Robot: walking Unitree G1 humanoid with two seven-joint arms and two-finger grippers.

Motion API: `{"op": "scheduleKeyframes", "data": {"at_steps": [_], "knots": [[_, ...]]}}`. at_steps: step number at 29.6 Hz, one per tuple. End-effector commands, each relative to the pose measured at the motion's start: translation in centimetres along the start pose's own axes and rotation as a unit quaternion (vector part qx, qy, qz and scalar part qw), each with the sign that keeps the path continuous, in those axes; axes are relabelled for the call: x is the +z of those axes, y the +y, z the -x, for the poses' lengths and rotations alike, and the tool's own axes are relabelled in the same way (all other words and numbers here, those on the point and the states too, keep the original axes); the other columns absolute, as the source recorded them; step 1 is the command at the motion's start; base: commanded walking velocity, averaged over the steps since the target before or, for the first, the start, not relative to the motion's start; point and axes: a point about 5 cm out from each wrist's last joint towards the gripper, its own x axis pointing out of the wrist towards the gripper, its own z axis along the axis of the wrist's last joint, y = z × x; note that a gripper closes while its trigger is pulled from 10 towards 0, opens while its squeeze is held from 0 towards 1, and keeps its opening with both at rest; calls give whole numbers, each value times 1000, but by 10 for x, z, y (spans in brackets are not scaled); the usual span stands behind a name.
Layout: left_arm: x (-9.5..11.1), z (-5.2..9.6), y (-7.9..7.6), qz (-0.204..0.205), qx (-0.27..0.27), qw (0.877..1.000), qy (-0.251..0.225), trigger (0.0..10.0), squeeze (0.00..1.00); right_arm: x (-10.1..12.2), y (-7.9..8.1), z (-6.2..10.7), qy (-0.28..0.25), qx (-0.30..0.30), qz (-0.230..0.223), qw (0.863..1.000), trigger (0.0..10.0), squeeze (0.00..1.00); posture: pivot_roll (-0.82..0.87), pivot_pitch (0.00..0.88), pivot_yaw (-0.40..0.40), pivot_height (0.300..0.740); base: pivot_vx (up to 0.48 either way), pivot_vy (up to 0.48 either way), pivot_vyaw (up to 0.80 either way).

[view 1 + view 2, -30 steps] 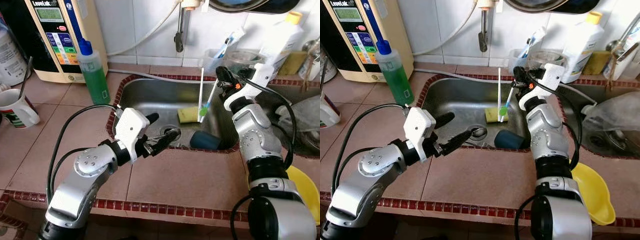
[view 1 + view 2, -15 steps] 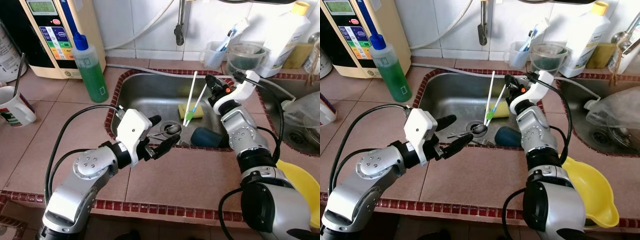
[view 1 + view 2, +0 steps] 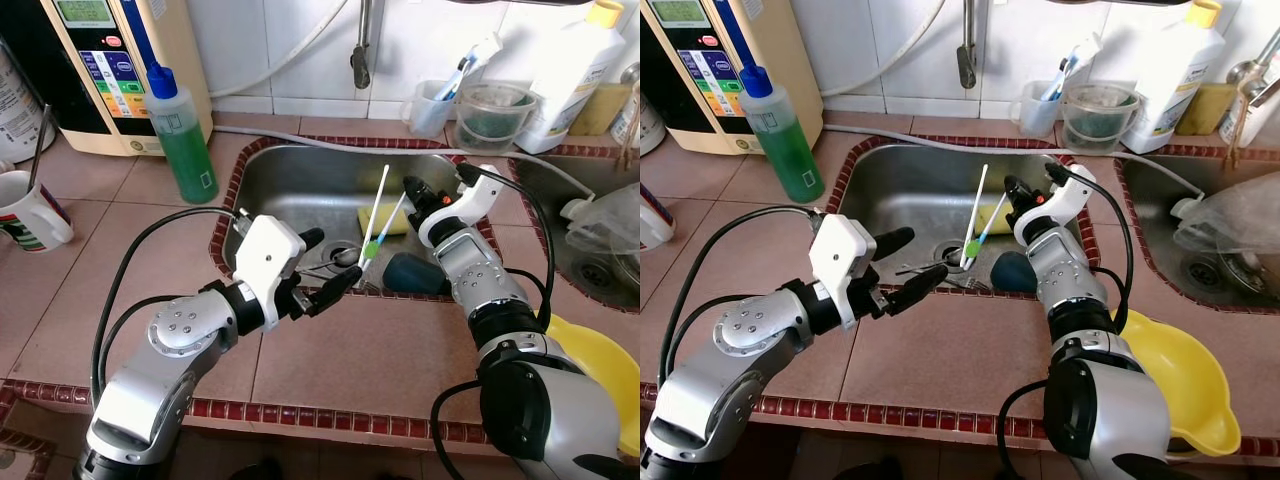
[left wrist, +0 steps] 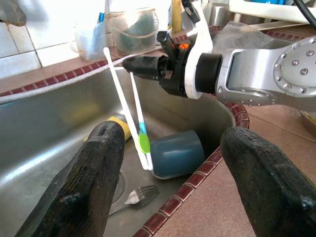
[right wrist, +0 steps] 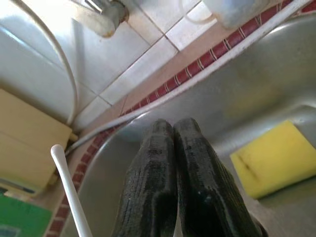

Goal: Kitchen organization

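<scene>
Gripping chopsticks [image 3: 372, 226] over sink [image 3: 300, 180]

Two thin white chopsticks [image 3: 377, 218], green-tipped, tilted over the steel sink [image 3: 300, 185], pinched by right claw [image 3: 412, 190]

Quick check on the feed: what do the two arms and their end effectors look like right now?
Both arms are silver metal with rounded, screw-studded joints and black cables looping outside. Left end effector: white boxy housing, two long black fingers. Right end effector: white housing with an orange spot, black textured fingers.
</scene>
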Motion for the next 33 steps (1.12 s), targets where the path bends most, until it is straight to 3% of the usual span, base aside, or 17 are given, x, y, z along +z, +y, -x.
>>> {"op": "scheduleKeyframes", "data": {"at_steps": [1, 13, 14, 15, 16, 33], "knots": [[3, 0, -3, -3, -6, 1000, -3, 10000, 0, 3, 1, -2, 0, -6, -8, 1000, 10000, 0, 44, 164, 28, 740, 0, 0, 0], [3, 0, -3, -3, -6, 1000, -4, 10000, 0, 2, 2, -3, 2, -1, -13, 1000, 10000, 0, 46, 152, 23, 740, 0, 0, 0], [3, 0, -3, -3, -6, 1000, -4, 10000, 0, 2, 2, -3, 2, -1, -13, 1000, 10000, 447, 46, 152, 23, 740, 0, 0, 0], [3, 0, -3, -3, -6, 1000, -4, 10000, 0, 2, 2, -3, 2, -1, -13, 1000, 10000, 447, 46, 152, 23, 740, 0, 0, 0], [3, 0, -3, -4, -7, 1000, -4, 10000, 0, 2, 3, -3, 2, 0, -14, 1000, 10000, 984, 47, 149, 22, 740, 0, 0, 0], [2, -1, -3, -6, -8, 1000, -3, 10000, 0, 4, 4, -4, -2, 9, -21, 1000, 10000, 1000, 49, 140, 18, 740, 0, 0, 0]]}}
